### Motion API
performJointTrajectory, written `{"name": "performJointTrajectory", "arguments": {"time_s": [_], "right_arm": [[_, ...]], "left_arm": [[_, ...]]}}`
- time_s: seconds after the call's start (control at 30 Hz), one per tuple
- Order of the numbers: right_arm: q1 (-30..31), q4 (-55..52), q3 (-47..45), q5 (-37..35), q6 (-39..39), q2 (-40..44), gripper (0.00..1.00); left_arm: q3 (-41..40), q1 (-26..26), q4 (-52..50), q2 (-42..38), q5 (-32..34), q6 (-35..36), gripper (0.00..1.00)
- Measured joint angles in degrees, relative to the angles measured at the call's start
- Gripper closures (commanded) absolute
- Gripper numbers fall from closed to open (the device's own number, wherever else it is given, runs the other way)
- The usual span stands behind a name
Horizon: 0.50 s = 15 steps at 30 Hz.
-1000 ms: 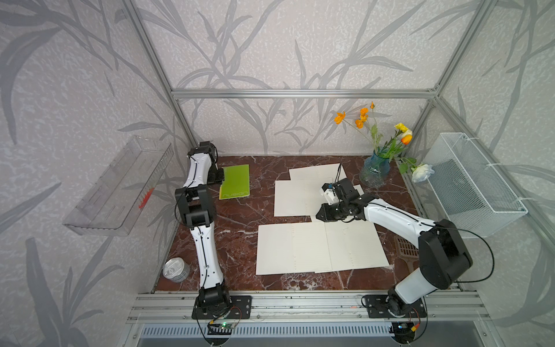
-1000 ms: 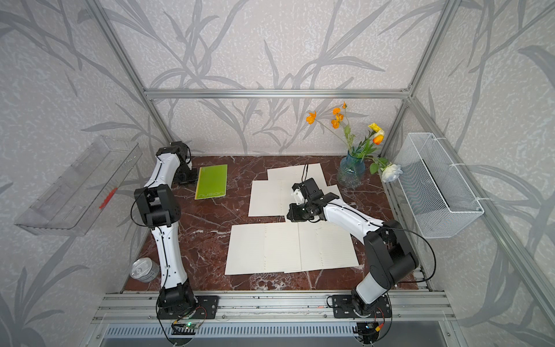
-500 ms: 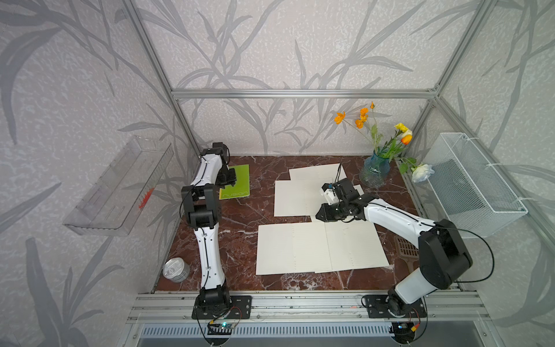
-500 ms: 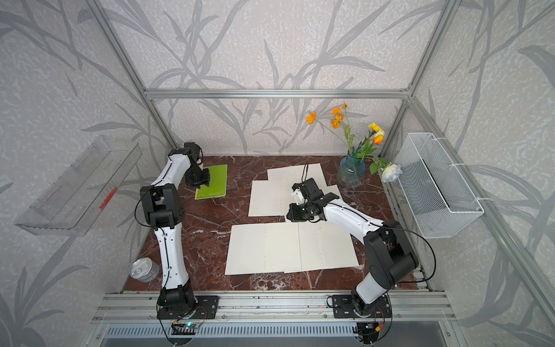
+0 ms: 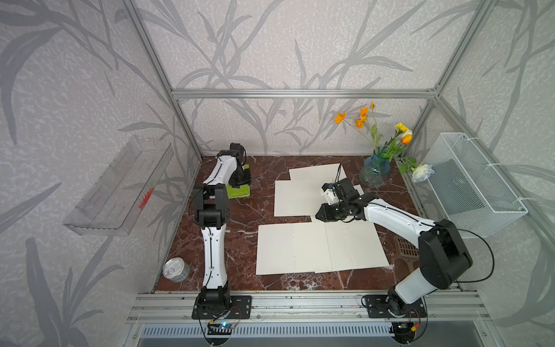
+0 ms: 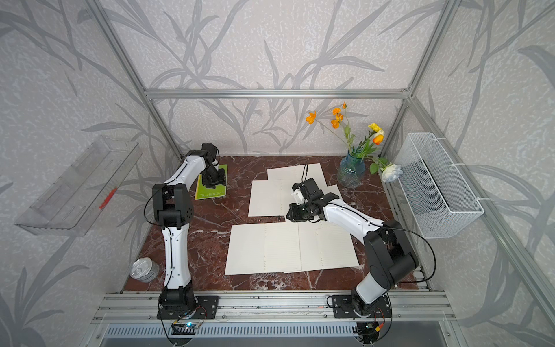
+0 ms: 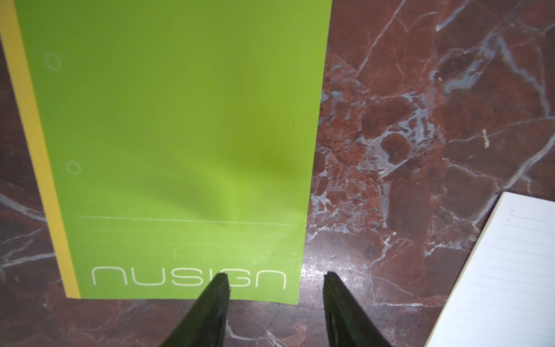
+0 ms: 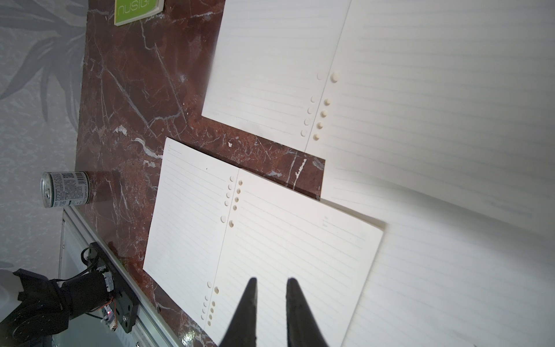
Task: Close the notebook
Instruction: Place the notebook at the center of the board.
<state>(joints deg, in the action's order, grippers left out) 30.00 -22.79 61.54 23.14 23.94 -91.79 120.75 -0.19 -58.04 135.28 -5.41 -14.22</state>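
Glass vase [image 5: 374, 171] at the table's far right held orange and yellow flowers [image 5: 364, 115]; a white rose [image 5: 422, 172] drooped beside it. The white wire basket [image 5: 477, 186] on the right wall and the clear plastic tray [image 5: 120, 186] on the left wall showed nothing inside that could be made out. The green Nusign notebook [image 7: 174, 144] lay shut and flat at the far left of the marble table [image 5: 240, 228]. The left gripper [image 7: 276, 282] hovered over its near corner, jaws parted and empty. The right gripper [image 8: 270, 288] hung above the open lined notebooks [image 5: 318, 249], jaws slightly apart, grasping nothing. A tin can [image 5: 175, 270] stood near the left front corner.
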Motion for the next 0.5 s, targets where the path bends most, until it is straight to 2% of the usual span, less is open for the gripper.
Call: {"name": "performJointTrajectory", "arguments": {"time_s": [0.5], "right_arm": [[-0.02, 0.00, -0.17, -0.11, 0.00, 0.00, 0.78]], "left_arm": [[-2.12, -0.90, 1.75, 0.70, 3.15, -0.31, 0.45]]}}
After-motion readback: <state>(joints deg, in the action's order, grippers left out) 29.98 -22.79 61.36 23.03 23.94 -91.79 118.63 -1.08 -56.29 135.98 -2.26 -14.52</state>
